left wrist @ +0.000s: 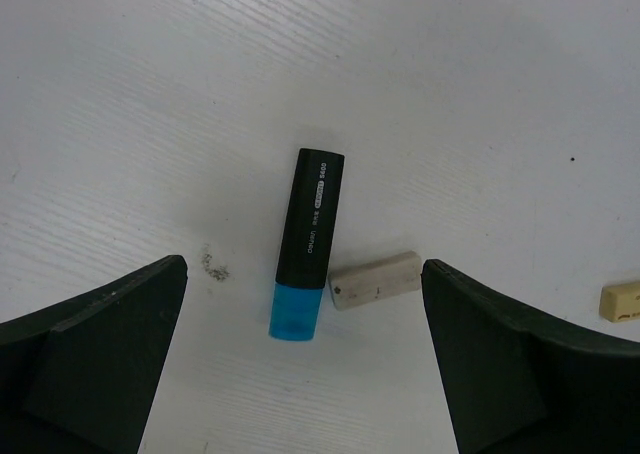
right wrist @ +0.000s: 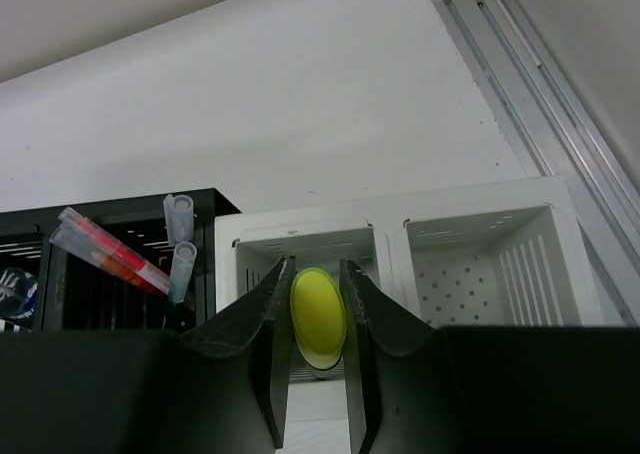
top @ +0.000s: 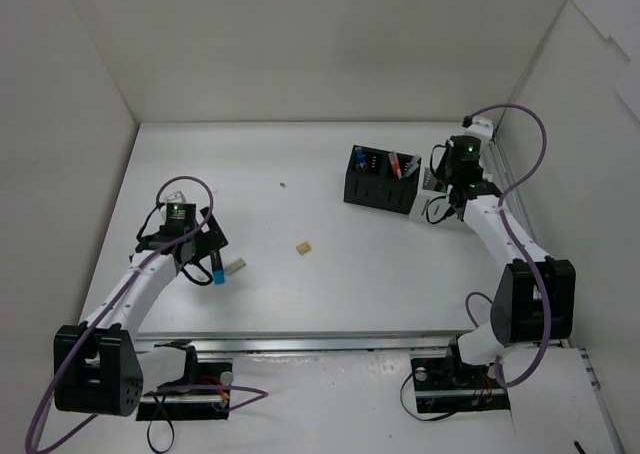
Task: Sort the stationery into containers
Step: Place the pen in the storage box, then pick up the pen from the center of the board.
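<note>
My right gripper point(right wrist: 318, 319) is shut on a green/yellow highlighter point(right wrist: 318, 316) and holds it end-on over the left compartment of the white organizer point(right wrist: 490, 204). The black organizer point(top: 378, 180) stands just left of it, with red and clear-capped pens point(right wrist: 110, 249) inside. My left gripper point(left wrist: 305, 374) is open above a blue highlighter point(left wrist: 308, 242) with a black body and a beige eraser point(left wrist: 375, 279) that touches its blue cap. A second beige eraser point(top: 304, 246) lies mid-table and shows at the right edge of the left wrist view point(left wrist: 620, 301).
White walls enclose the table on three sides. A metal rail point(right wrist: 540, 74) runs along the right edge beside the white organizer. A small dark speck point(top: 282, 185) lies on the table behind the middle.
</note>
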Motion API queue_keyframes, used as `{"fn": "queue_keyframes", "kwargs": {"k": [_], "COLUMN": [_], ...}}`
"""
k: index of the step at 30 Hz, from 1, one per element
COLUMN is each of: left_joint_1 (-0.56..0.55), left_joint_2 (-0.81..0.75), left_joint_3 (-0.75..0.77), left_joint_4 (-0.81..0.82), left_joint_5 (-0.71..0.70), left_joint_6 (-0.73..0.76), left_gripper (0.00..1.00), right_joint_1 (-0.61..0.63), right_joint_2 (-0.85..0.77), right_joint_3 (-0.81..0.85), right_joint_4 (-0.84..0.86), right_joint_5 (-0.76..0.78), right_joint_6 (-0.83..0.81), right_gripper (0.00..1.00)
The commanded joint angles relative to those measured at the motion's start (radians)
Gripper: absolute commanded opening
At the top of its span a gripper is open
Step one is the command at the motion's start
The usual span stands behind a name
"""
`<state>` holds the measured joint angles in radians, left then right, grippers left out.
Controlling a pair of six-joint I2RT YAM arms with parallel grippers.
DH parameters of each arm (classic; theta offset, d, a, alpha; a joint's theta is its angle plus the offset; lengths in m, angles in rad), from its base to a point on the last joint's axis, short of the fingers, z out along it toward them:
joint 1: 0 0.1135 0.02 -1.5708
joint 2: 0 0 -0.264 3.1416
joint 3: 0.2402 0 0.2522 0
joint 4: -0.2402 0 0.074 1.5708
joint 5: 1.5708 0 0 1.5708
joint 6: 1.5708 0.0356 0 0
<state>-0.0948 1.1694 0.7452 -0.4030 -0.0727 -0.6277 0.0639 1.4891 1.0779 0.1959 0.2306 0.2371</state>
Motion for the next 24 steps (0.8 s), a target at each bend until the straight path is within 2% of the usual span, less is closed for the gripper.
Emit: {"fn": "queue_keyframes", "kwargs": {"k": [1,2,3,5,10,14,24], "left_joint_1": [0.010,0.010,0.010,0.021,0.030,0.030,0.030], "left_joint_2": [0.016,0.045,0.058,0.096,0.156,0.203,0.303], "left_joint_3": [0.014,0.014,0.013,0.010,0.005,0.014,0.052], "left_joint_4": [0.055,0.052,0.052,0.058,0.092,0.093,0.040], "left_joint_5": [0.030,0.028,0.030,0.036,0.048,0.056,0.016], "left_joint_6": [-0.020,-0.024,-0.027,-0.036,-0.063,-0.089,-0.205], "left_gripper": [1.00,0.99,0.99,0.99,0.97,0.88,0.49], "right_joint_1": [-0.007,-0.009,-0.007,-0.012,-0.009,-0.009,-0.006], "right_joint_2": [-0.004,0.003,0.016,0.019,-0.029,-0.122,-0.470], "right_joint_3": [0.014,0.022,0.028,0.034,0.045,0.004,-0.168], "right_joint_4": [0.063,0.042,0.028,0.010,-0.042,-0.070,-0.084], "right_joint_5": [-0.017,-0.034,-0.051,-0.068,-0.088,-0.132,-0.223], "right_joint_6": [0.004,0.004,0.013,0.019,0.016,0.028,0.088], "right_gripper": [0.08,0.12,0.27,0.48,0.78,0.89,0.98]}}
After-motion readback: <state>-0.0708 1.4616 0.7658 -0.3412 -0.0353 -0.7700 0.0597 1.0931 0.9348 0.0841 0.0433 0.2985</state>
